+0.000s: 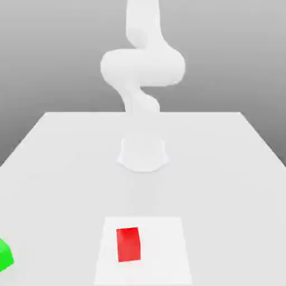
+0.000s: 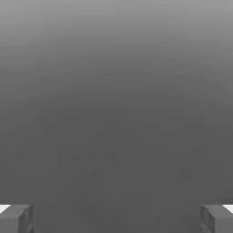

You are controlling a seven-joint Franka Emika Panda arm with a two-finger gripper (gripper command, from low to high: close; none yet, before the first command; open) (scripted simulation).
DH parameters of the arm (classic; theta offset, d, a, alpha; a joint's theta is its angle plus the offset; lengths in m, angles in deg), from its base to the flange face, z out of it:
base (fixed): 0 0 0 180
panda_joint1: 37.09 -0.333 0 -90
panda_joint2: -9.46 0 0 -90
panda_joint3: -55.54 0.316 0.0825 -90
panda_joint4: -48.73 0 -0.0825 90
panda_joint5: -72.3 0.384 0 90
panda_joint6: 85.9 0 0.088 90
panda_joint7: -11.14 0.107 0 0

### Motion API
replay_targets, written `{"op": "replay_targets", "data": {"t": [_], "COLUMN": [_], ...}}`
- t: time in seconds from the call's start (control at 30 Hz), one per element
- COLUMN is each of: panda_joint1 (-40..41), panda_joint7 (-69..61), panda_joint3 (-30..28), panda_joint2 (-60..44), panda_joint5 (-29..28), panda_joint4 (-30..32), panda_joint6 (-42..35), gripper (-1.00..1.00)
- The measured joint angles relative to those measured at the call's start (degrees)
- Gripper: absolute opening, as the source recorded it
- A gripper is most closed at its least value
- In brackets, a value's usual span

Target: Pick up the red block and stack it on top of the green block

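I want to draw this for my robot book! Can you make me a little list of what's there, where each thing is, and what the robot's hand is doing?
red block: lying on a pale square mat, nothing touching it
green block: at the exterior view's left edge, partly cut off, apart from the red block
table: white, flat
robot arm: white, rising from its base behind the mat
gripper: jaws wide apart, holding nothing
stacking: not yet done
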Motion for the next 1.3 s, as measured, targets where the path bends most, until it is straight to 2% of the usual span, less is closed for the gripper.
{"op": "replay_targets", "data": {"t": [0.7, 0.9, 0.93, 1.13, 1.3], "panda_joint1": [-0.8, 0.8, 0.9, 1.0, 0.1], "panda_joint7": [-12.3, -14.7, -15.0, -15.0, -13.5], "panda_joint3": [-4.5, -2.4, -2.3, -2.1, -3.5], "panda_joint2": [-44.0, -56.4, -57.5, -58.1, -50.3], "panda_joint5": [1.3, 3.8, 4.2, 4.2, 2.2], "panda_joint4": [18.1, 17.2, 17.1, 17.0, 18.2], "panda_joint6": [22.5, 32.5, 33.5, 33.9, 27.3], "gripper": [0.0, 0.0, -1.0, -1.0, -1.0]}}
